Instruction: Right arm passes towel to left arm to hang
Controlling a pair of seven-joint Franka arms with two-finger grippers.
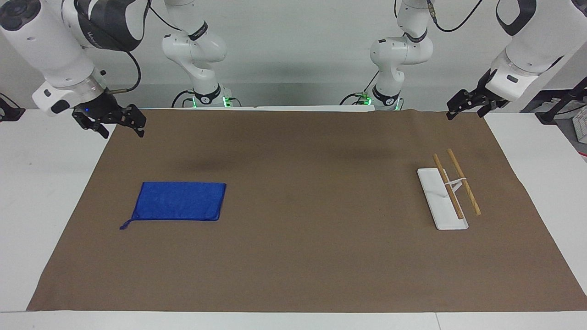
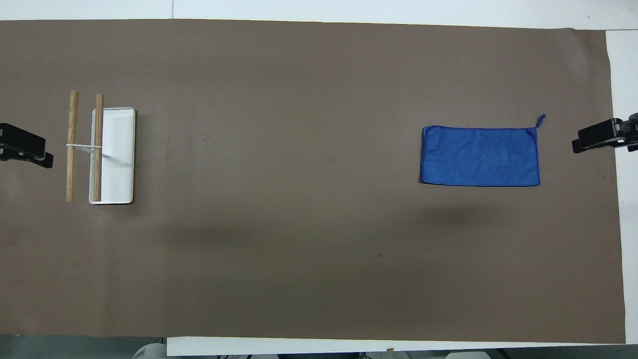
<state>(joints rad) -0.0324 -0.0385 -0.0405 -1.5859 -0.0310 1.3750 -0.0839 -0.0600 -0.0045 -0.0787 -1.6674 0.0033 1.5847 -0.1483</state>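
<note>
The blue towel [image 1: 179,201] lies flat on the brown mat toward the right arm's end of the table, its corner loop pointing away from the robots; it also shows in the overhead view [image 2: 479,156]. My right gripper [image 1: 120,129], with its blue light, hangs open and empty in the air over the mat's edge, apart from the towel; its tip shows in the overhead view [image 2: 598,137]. My left gripper [image 1: 464,109] hangs open and empty over the mat's edge at the left arm's end, and it shows in the overhead view [image 2: 25,149] beside the rack.
A towel rack stands toward the left arm's end: a white base [image 1: 435,201] with two raised wooden rods [image 1: 463,181], also in the overhead view [image 2: 72,144]. The brown mat [image 1: 293,256] covers most of the white table.
</note>
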